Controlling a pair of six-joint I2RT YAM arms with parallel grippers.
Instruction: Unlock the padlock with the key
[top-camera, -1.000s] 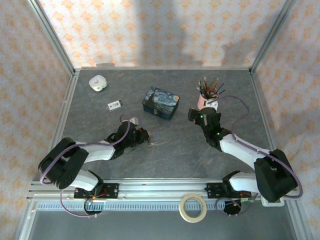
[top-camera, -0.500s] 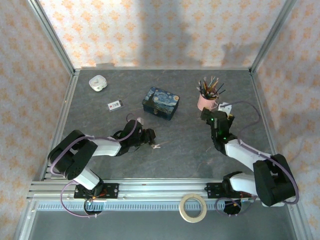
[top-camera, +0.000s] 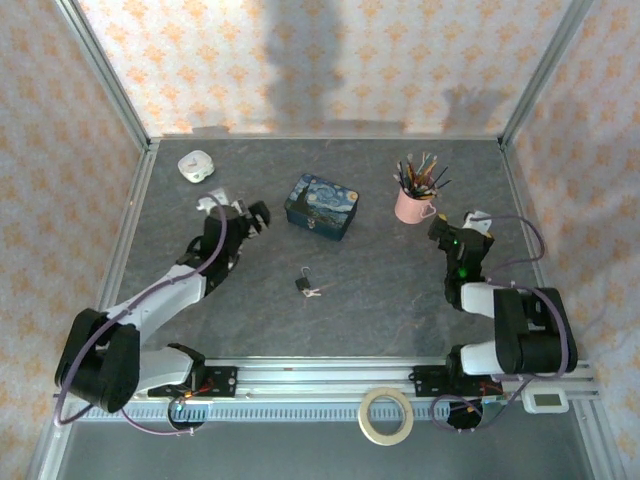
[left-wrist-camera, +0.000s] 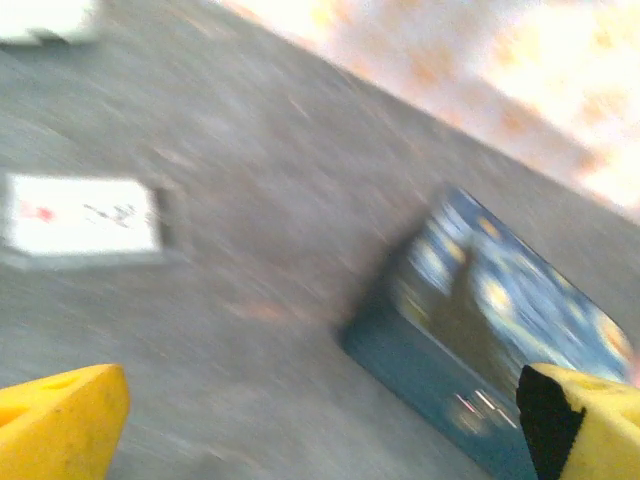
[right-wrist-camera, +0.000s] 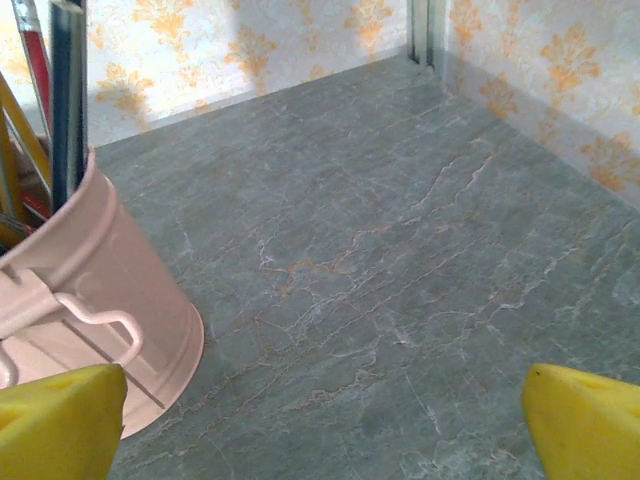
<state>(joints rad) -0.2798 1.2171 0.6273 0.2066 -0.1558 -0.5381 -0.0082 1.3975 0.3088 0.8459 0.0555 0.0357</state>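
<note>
grey tabletop (top-camera: 390, 300) carries the padlock (top-camera: 302, 285) near its centre, the key (top-camera: 315, 292) touching it at 4 o'clock. my left arm stretches toward 10 o'clock, its tool (top-camera: 248, 214) spread and empty. my right arm sits folded at 3 o'clock, its tool (top-camera: 458, 228) spread beside the pink cup (top-camera: 410, 205).

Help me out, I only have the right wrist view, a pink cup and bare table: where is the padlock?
Observer: The padlock lies in the middle of the table, on the near side of the blue tin.
Operator: And the key?
Observer: The keys lie right beside it, on its right.
Operator: Is the left gripper holding anything?
Observer: No, the left gripper is open and empty, over by a white tag.
</note>
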